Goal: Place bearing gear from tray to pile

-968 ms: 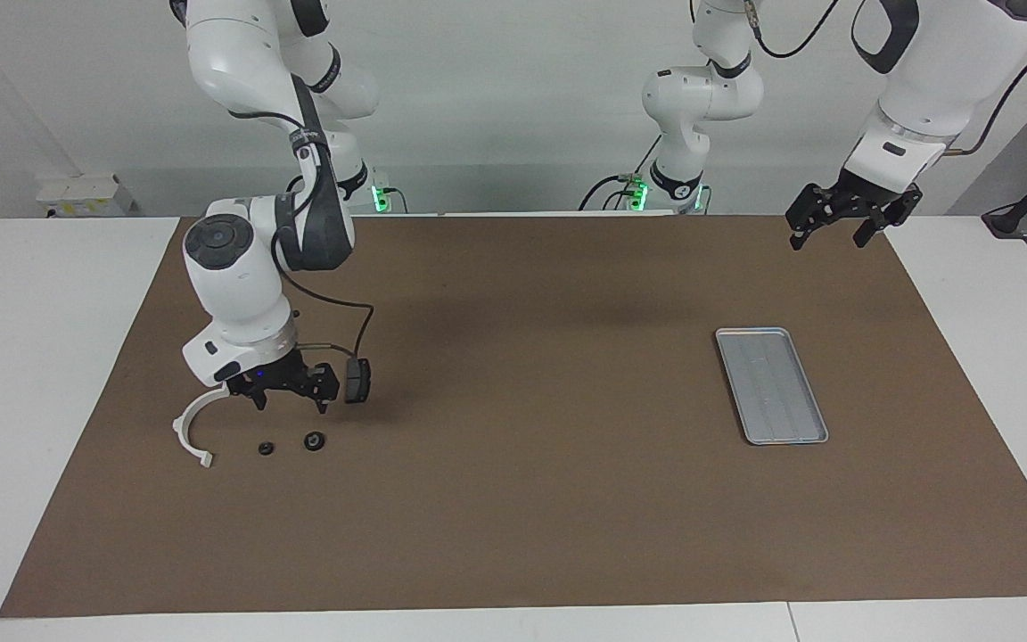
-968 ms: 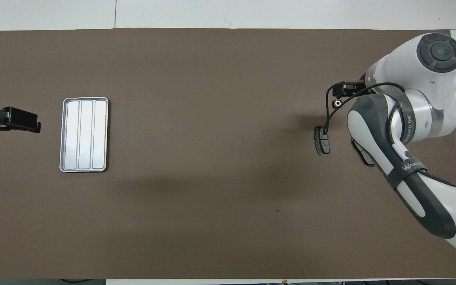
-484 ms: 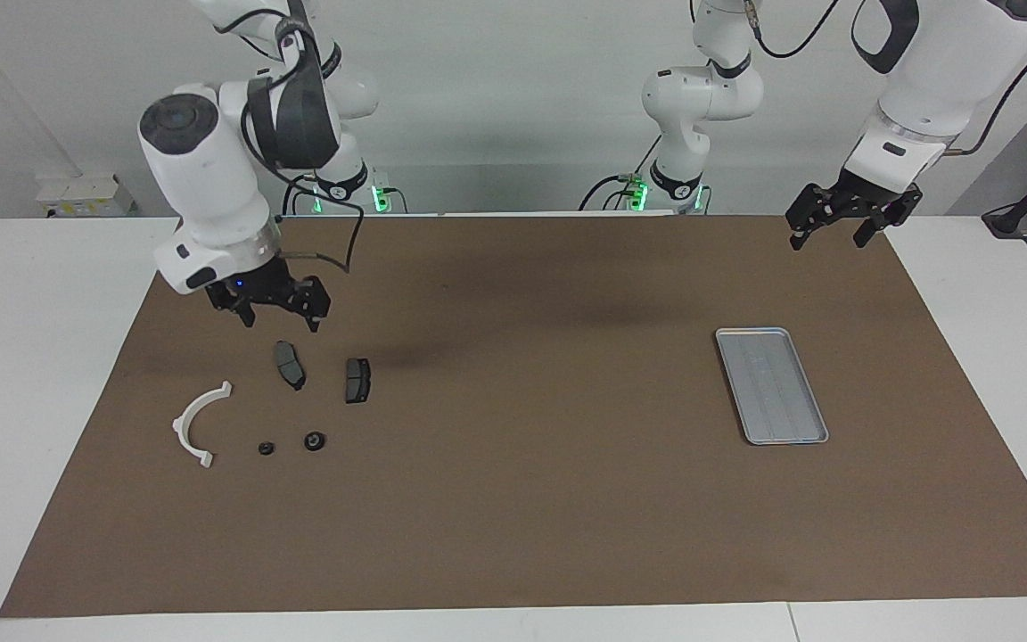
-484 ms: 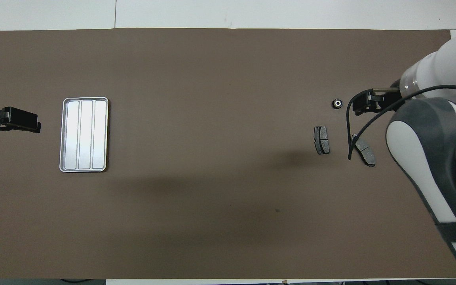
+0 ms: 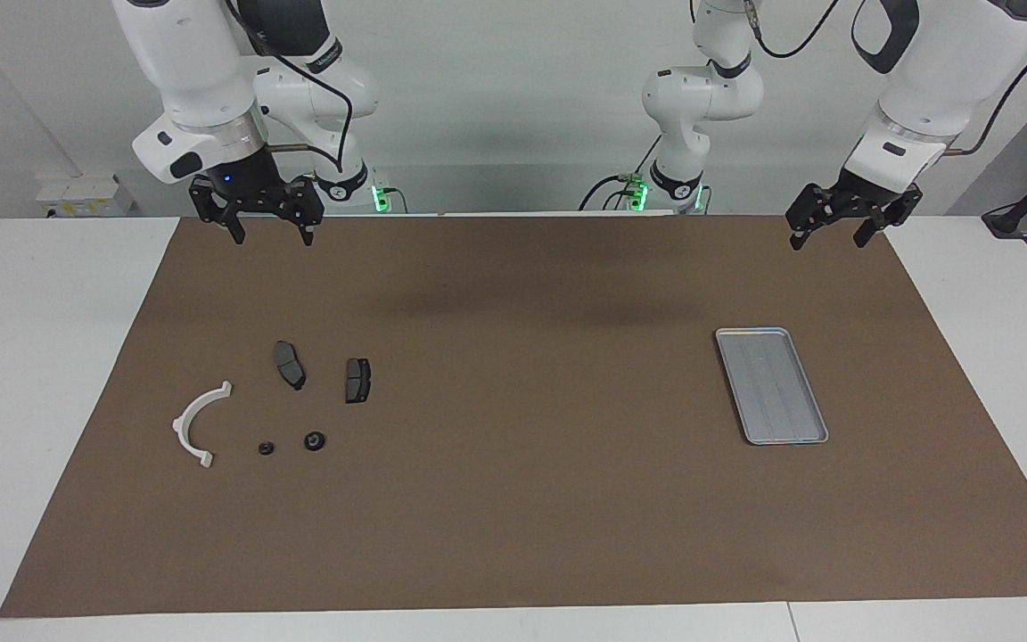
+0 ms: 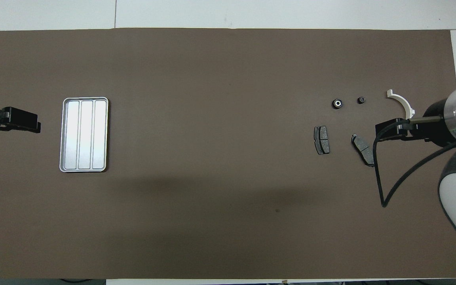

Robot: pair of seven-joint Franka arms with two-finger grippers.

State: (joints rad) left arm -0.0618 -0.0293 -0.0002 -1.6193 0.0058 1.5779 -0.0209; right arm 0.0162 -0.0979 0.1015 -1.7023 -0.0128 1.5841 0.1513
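The silver ribbed tray (image 5: 772, 385) lies empty on the brown mat toward the left arm's end; it also shows in the overhead view (image 6: 84, 134). The pile lies toward the right arm's end: a white half-ring bracket (image 5: 195, 421) (image 6: 402, 103) and two dark brake pads (image 5: 290, 364) (image 5: 357, 380). The black bearing gear (image 5: 315, 440) (image 6: 337, 103) rests on the mat beside them, next to a smaller black round part (image 5: 267, 448). My right gripper (image 5: 271, 234) (image 6: 383, 130) is open, empty and raised high over the mat's side near the pile. My left gripper (image 5: 833, 235) (image 6: 35, 124) is open, empty and waits in the air over the mat's side near the tray.
The brown mat (image 5: 513, 499) covers most of the white table (image 5: 32, 357). A black cable (image 6: 382, 190) hangs from the right arm's wrist.
My right gripper has risen from low over the pile and pulled back toward the robots, empty. That uncovered the second brake pad and the bracket. The left arm has not moved.
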